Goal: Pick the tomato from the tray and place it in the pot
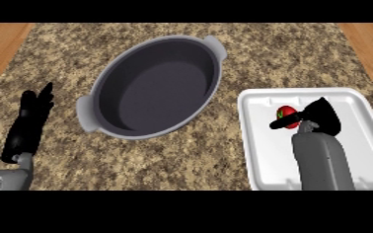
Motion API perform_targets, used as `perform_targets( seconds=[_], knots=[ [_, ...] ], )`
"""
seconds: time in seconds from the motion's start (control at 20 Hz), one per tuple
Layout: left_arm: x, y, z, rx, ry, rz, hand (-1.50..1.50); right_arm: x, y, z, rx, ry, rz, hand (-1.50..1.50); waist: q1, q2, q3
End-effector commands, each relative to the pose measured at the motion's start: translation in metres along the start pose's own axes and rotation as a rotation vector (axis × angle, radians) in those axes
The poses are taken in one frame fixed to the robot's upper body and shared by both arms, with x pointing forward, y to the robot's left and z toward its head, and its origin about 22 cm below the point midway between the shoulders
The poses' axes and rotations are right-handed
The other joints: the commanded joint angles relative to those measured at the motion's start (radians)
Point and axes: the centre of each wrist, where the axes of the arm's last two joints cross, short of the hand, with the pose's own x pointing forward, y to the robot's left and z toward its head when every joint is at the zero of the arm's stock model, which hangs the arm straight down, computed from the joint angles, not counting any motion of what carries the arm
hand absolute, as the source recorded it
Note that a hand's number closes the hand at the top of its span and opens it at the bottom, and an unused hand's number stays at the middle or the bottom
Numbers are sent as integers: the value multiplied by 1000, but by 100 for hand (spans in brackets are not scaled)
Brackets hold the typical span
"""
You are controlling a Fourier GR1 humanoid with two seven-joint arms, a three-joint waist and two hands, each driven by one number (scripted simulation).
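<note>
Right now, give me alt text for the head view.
The robot's right hand is open beside a small red tomato on a white rectangular tray at the right of a speckled granite counter. A dark grey oval pot sits empty mid-counter; the left hand rests open at left.

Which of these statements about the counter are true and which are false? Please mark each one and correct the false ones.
1. The tomato is over the white tray. True.
2. The pot already holds the tomato. False: the pot is empty inside.
3. The right hand is at the tomato, its fingers not yet curled around it. True.
4. The left hand is gripping a pot handle. False: it rests open at the view's left edge, apart from the pot.
5. The pot stands to the right of the tray. False: it stands to the left of the tray.
</note>
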Motion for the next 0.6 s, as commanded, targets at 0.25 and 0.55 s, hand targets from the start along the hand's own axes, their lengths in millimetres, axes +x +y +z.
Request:
perform_targets(
  seconds=[0.25, 0.55],
  knots=[
    [-7, -15, 4, 3, 15, 8, 0, -4, 4, -6, 19, 116, -20, -150, -4, 0, 0],
    [18, 2, -9, 4, 0, -8, 0, 6, 8, -4, -94, 36, 17, 150, -3, 0, 0]
  ],
)
